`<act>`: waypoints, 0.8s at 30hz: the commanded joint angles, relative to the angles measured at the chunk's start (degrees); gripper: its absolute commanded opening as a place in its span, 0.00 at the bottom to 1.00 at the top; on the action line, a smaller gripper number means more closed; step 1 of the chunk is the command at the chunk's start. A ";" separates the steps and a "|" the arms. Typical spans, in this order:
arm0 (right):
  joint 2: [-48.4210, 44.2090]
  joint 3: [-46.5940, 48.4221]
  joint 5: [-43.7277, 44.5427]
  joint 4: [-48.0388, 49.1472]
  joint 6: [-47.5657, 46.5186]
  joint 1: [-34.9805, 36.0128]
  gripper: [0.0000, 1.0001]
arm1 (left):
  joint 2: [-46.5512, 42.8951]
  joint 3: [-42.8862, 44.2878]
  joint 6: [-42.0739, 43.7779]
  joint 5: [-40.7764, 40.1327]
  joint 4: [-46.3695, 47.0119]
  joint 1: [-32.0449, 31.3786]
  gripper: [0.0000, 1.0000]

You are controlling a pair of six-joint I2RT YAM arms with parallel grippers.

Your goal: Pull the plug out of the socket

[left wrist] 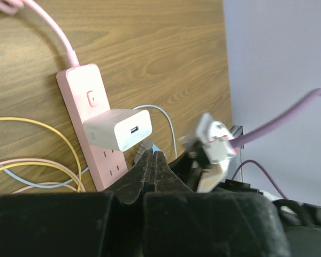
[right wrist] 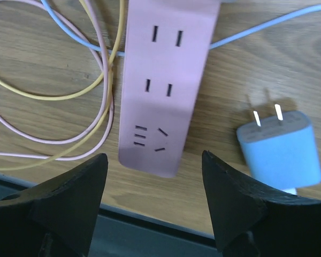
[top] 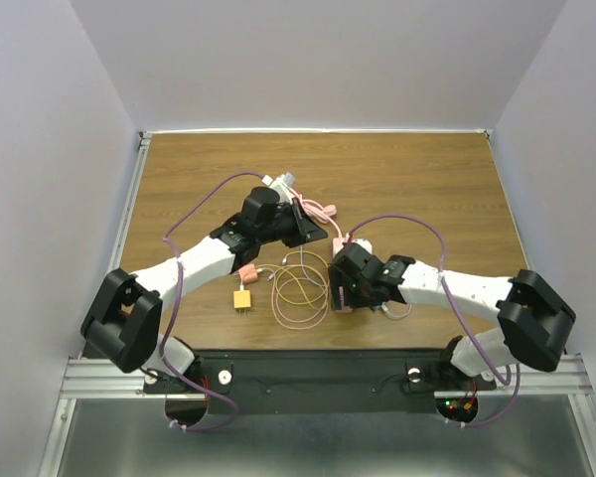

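The table (top: 427,179) has a brown top with wood grain, and its long side lies across the top view. 3 plain walls close it in: the back wall (top: 318,60), the left wall (top: 40,149) and the right wall (top: 566,129), all pale grey with a light violet tone and without marks. A thin metal strip (top: 131,194) runs along the left edge of the table. At the near side an aluminium rail (top: 109,376) lies across, and below it a dull grey metal sheet (top: 328,447) shows. The light is soft and even, with only weak shadows on the wood.
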 commanded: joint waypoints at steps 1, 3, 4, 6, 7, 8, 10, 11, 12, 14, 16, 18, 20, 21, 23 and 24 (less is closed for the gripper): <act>2.66 3.08 0.98 3.98 -0.55 1.21 0.77 | -3.92 -2.43 1.36 -0.60 1.46 1.32 0.00; 4.50 3.17 1.68 3.90 -0.38 1.21 0.77 | -5.24 -3.58 1.36 -0.60 1.11 1.85 0.00; 4.95 3.09 2.03 3.90 -0.29 1.21 0.77 | -5.76 -3.93 1.36 -0.60 1.02 2.03 0.00; 6.44 3.26 2.65 3.90 -0.20 1.21 0.76 | -7.16 -5.16 1.36 -0.51 0.76 2.91 0.00; 7.15 3.44 2.57 3.98 -0.38 1.21 0.75 | -7.61 -5.51 1.45 -0.60 0.58 3.08 0.00; 7.67 3.61 2.83 3.90 -0.55 1.12 0.72 | -8.05 -5.87 1.53 -0.60 0.58 3.35 0.00; 8.90 3.96 4.57 3.81 -0.47 1.21 0.53 | -9.10 -6.74 1.54 -0.34 0.23 4.14 0.00; 9.08 4.14 5.46 3.72 -0.38 1.21 0.44 | -9.37 -6.92 1.53 -0.25 -0.03 4.40 0.00; 9.17 4.40 6.25 3.55 -0.20 1.12 0.23 | -9.98 -7.10 1.71 -0.16 -0.21 4.58 0.00; 9.35 5.45 9.14 3.28 -0.38 1.12 0.06 | -10.77 -7.62 1.71 -0.08 -0.56 5.02 0.00; 9.52 6.69 10.99 2.58 -0.38 0.68 0.00 | -11.30 -7.89 1.89 0.01 -0.83 5.20 0.00; 10.14 7.92 11.71 1.88 0.76 -1.50 0.00 | -11.65 -7.98 1.97 0.28 -1.18 5.28 0.00; 10.84 8.53 11.71 1.70 2.60 -4.66 0.00 | -11.74 -7.89 2.06 0.19 -1.62 5.37 0.00; 11.19 8.80 11.27 1.70 2.96 -5.64 0.00 | -11.83 -8.06 2.15 0.10 -1.79 5.46 0.00; 12.07 10.11 11.00 1.61 3.49 -7.13 0.00 | -12.09 -8.07 2.24 0.28 -2.15 5.37 0.00; 12.60 10.90 10.57 1.70 3.75 -8.45 0.00 | -12.18 -8.15 2.32 0.19 -2.23 5.37 0.00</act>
